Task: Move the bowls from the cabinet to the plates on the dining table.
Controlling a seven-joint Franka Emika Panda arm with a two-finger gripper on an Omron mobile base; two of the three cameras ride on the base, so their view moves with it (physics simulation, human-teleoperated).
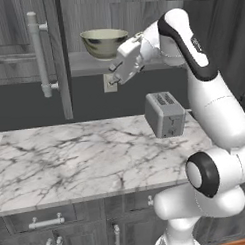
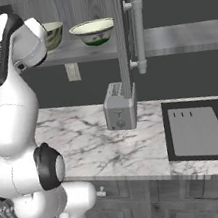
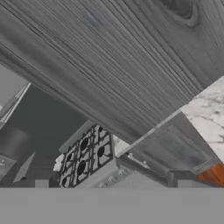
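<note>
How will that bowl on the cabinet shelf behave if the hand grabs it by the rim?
The bowl looks glazed and shiny, so its flared rim may be slippery. It narrows toward the base, so a sideways nudge could tip or slide it along the shelf. It appears rigid and probably breakable; a second bowl sits close beside it, so a push might knock them together.

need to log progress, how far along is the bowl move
Done: the cabinet stands open. In hand: nothing yet; the hand sits in front of the shelf, just below and right of one bowl, holding nothing. A second bowl sits on the shelf too. Left: both bowls to be grasped and carried to the plates.
</note>
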